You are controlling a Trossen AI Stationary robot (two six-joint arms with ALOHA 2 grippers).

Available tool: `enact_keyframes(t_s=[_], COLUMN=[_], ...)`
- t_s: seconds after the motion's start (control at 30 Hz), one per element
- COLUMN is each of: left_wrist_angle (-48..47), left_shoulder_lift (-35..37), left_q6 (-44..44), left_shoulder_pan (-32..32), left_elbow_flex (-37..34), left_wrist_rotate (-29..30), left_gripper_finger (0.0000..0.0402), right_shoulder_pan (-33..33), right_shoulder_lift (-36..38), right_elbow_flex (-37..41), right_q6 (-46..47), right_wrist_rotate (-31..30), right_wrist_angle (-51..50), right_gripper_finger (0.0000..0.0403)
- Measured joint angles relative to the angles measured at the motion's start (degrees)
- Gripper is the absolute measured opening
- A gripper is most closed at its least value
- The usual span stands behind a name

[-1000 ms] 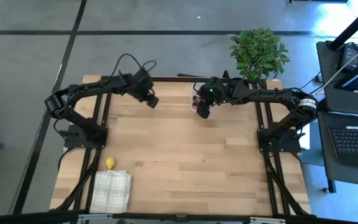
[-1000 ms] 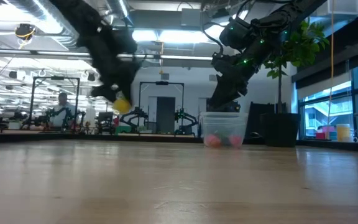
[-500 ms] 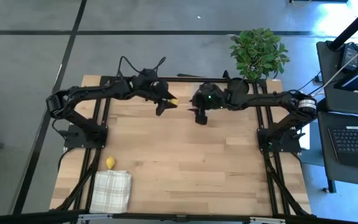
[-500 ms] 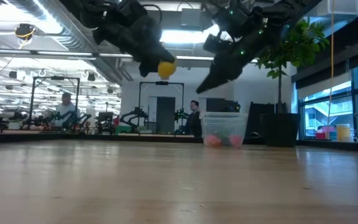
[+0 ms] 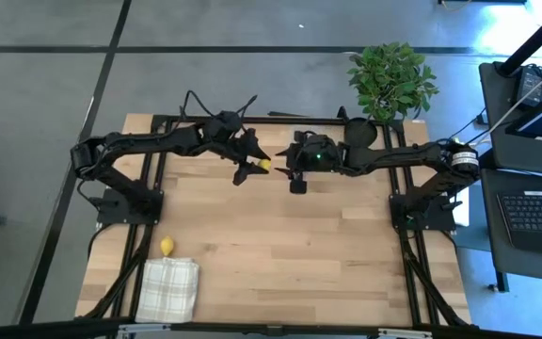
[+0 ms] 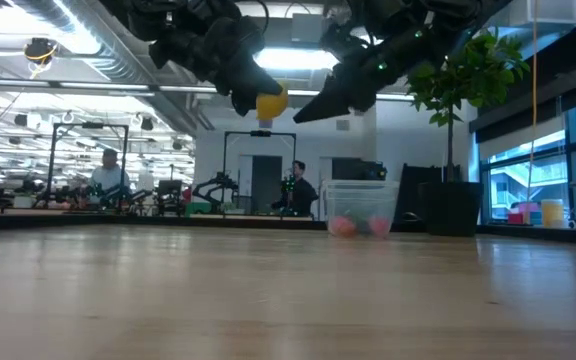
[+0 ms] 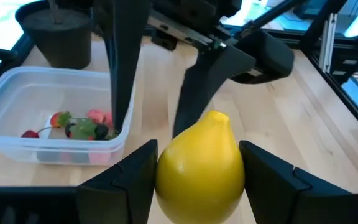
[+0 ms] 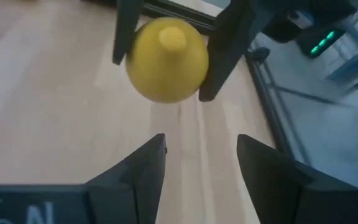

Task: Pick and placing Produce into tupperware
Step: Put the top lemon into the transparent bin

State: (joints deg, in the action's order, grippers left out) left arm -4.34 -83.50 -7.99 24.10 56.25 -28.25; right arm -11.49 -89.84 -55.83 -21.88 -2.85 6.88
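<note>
Lemon (image 7: 200,163) clamped in left gripper (image 5: 257,162), held high over the tabletop (image 5: 280,254) facing the right gripper (image 5: 286,169), whose fingers are apart and empty. Plastic box (image 7: 17,99) already holds red and dark berries (image 7: 79,127). Second lemon (image 5: 167,247) left beside cloth (image 5: 169,288)

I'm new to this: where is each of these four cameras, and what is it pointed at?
High view: above, looking straight down on the wooden table and both dark arms.
Low view: at table-top height, looking across to the clear plastic box; arms enter from above.
Left wrist view: on the left arm, past the left gripper clamping the yellow lemon.
Right wrist view: on the right arm, past the open right gripper, facing that lemon.
All four views show the lemon.
</note>
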Motion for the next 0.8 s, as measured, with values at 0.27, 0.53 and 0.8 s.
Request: enact_keyframes(t_s=[0.27, 0.53, 0.8], left_wrist_angle=[-1.5, -3.3, -3.6], left_shoulder_lift=[0.0, 0.0, 0.0], left_q6=[-0.3, -0.3, -0.2], left_shoulder_pan=[0.2, 0.2, -0.2], left_elbow_flex=[0.0, 0.0, 0.0], left_wrist_rotate=[0.0, -0.2, -0.2], left_gripper_finger=[0.0197, 0.0197, 0.0197], right_shoulder_pan=[4.5, 7.7, 7.7], right_shoulder_lift=[0.0, 0.0, 0.0], right_elbow_flex=[0.0, 0.0, 0.0], right_q6=[-18.8, -27.2, -24.5], right_wrist_rotate=[-3.1, -11.0, -11.1], right_wrist_angle=[-0.1, 3.6, 5.1], right_gripper_finger=[0.0199, 0.0199, 0.0199])
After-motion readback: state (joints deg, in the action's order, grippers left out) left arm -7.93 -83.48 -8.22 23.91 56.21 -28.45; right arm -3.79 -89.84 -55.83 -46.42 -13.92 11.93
